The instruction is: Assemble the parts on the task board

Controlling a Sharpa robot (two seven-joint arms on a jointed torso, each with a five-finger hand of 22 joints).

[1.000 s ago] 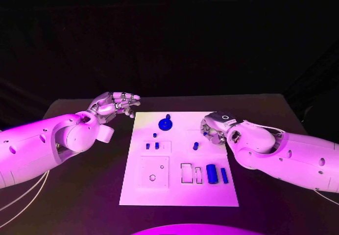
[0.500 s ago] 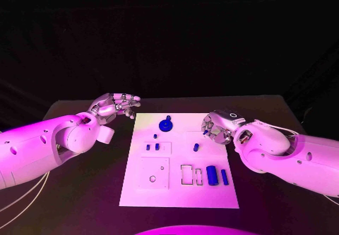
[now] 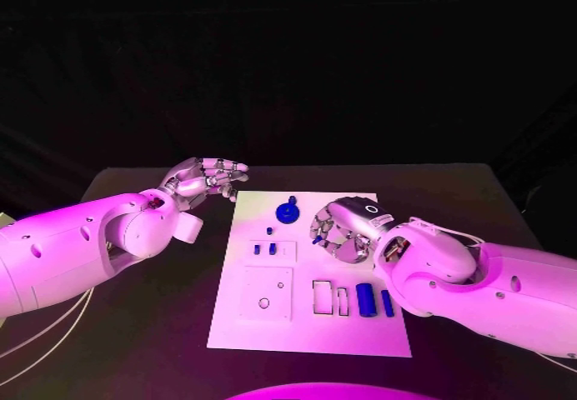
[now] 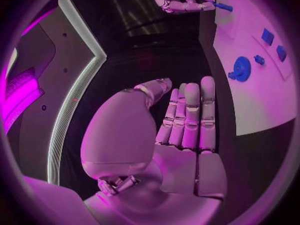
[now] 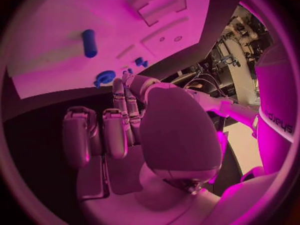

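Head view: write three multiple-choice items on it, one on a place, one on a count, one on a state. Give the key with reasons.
1. Where is the left hand?
A. Over the middle of the task board
B. Over the black table, off the board's far left corner
C. On the board's near edge

2. How many blue bars lie side by side at the board's near right?
A. Two
B. One
C. Four

3. What is the right hand doing?
A. Lying flat on the table
B. Gripping the board's edge
C. Pinching a small blue part over the board

Key: 1 B, it hovers off the board's corner. 2 A, a thick bar and a thin one. 3 C, the left wrist view shows the part at its fingertips.
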